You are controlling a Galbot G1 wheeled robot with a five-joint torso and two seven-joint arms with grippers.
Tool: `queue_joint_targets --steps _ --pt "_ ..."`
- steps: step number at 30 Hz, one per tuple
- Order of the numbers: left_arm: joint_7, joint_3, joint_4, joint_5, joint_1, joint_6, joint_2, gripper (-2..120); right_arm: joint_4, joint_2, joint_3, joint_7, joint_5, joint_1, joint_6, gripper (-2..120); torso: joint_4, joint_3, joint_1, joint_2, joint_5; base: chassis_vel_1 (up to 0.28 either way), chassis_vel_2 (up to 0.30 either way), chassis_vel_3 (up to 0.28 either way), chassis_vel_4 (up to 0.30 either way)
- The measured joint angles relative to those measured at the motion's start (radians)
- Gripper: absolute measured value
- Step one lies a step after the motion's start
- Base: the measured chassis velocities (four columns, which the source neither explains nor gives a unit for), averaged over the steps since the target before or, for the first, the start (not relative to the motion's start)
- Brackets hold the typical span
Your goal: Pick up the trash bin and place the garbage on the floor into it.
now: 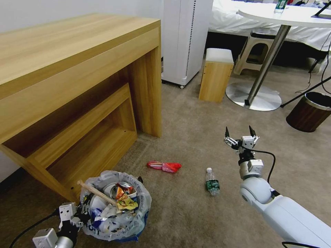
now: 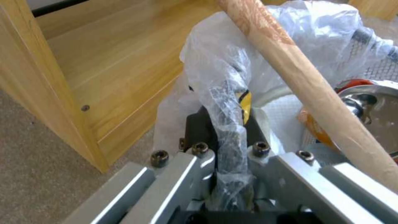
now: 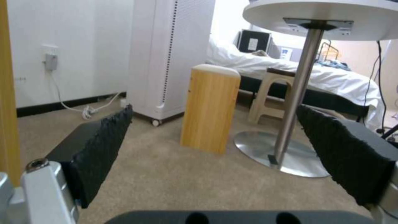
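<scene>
Left hand (image 1: 80,210) low at near left, clamped on bag-lined rim of trash bin (image 1: 115,220); in left wrist view, fingers (image 2: 199,130) pinched together over the rim (image 2: 226,124), translucent liner bunched between them. Bin carried just beside the lower corner of the wooden bench (image 1: 69,86), above beige carpet floor (image 1: 193,137). Bin heaped with garbage: wooden stick (image 1: 94,192) lying slantwise across the top, one end poking past the rim toward the bench; crushed can (image 1: 124,185), yellow wrapper (image 1: 127,203), white and blue scraps beneath. Stick (image 2: 307,84) seen large in left wrist view, crossing just beside the gripped rim.

Right hand (image 1: 241,136) raised mid-air at right, pointing away from robot, fingers spread wide apart, nothing between; black ribbed pads (image 3: 104,146) framing open carpet in right wrist view.

Left on floor: plastic bottle (image 1: 212,182) with green label, lying near and to the left of the right arm; red wrapper (image 1: 164,166) farther left, between bottle and bench leg. Both well apart from bin.

Beyond: wooden stool (image 1: 216,74), round white table (image 1: 286,15) on a steel pedestal, dark brown bin (image 1: 310,112) at far right.
</scene>
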Motion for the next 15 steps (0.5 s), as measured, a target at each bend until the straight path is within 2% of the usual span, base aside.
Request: queue_joint_targets --steps 9,15 --pt "0.0 0.0 -0.001 0.001 0.003 0.0 -0.004 3 -0.002 0.005 -0.007 -0.009 0.002 0.001 0.006 100 0.0 0.0 0.0 0.0 0.0 -0.016 0.008 0.009 -0.013" --pt "0.0 0.001 0.0 0.002 0.003 0.0 -0.005 3 -0.004 0.006 -0.012 -0.009 0.002 0.005 0.008 100 0.0 0.0 0.0 0.0 0.0 -0.125 0.101 0.132 -0.118"
